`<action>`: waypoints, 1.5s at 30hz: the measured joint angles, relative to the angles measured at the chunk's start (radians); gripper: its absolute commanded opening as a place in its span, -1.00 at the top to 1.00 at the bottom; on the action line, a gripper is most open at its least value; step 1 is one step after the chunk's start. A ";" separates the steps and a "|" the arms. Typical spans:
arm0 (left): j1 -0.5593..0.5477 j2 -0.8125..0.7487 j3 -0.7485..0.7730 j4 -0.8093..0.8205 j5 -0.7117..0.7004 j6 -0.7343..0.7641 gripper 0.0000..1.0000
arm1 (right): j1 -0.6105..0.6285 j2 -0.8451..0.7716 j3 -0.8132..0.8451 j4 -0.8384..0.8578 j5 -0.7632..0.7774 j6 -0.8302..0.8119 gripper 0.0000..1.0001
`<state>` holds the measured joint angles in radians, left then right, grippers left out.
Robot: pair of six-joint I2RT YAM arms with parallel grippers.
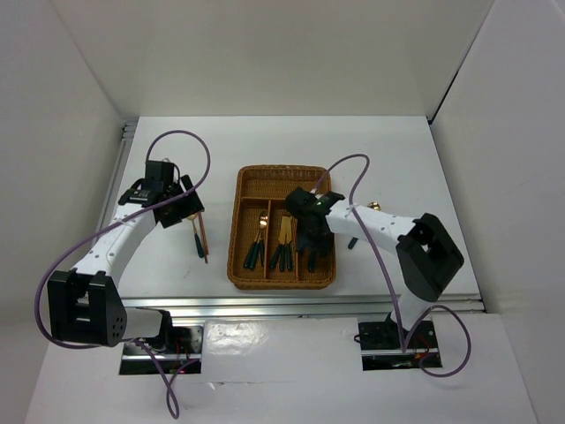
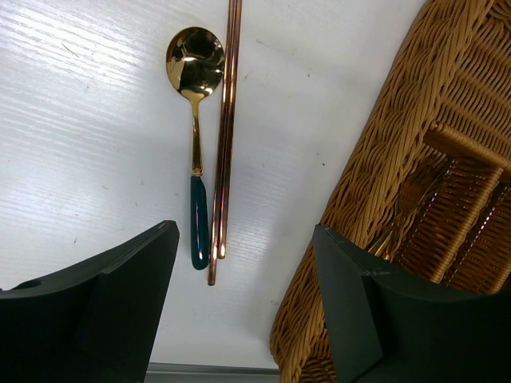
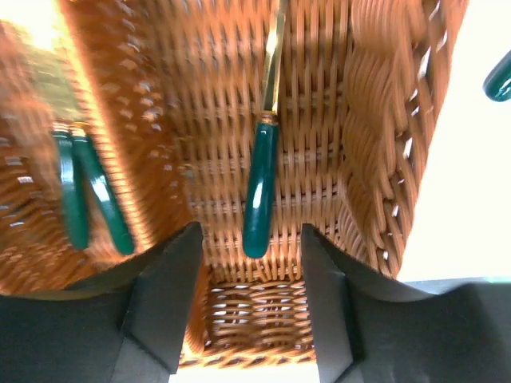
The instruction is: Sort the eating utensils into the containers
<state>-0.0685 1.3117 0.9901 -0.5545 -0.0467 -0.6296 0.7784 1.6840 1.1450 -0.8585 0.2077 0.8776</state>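
Note:
A gold spoon (image 2: 196,152) with a teal handle lies beside a pair of reddish-brown chopsticks (image 2: 226,136) on the white table, left of the wicker tray (image 2: 399,159). My left gripper (image 2: 247,275) is open and empty above the spoon's bowl end. In the top view it (image 1: 187,210) hovers over the spoon and chopsticks (image 1: 201,237). My right gripper (image 3: 251,295) is open over the tray's right long slot, above a teal-handled utensil (image 3: 261,187) lying on the slot floor. In the top view it (image 1: 313,254) covers that slot of the tray (image 1: 238,221).
Teal-handled utensils lie in the left slot (image 1: 256,249) and the middle slot (image 1: 282,252); two handles (image 3: 88,199) show beside my right gripper. Another teal-handled utensil (image 1: 355,238) lies on the table right of the tray. White walls enclose the table.

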 measured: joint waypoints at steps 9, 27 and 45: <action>0.000 0.000 0.000 0.000 0.000 0.000 -0.65 | -0.249 -0.192 0.052 0.037 -0.057 -0.128 -0.26; 0.017 0.030 0.000 0.001 0.000 0.001 -0.65 | -0.502 -0.100 -0.140 0.099 -0.056 -0.174 -0.08; 0.035 0.035 0.007 -0.002 -0.003 0.001 -0.65 | -0.502 -0.011 -0.175 0.200 -0.053 -0.178 0.20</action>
<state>-0.0330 1.3472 0.9970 -0.5560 -0.0502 -0.6285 0.2768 1.6733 0.9695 -0.6586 0.1547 0.6998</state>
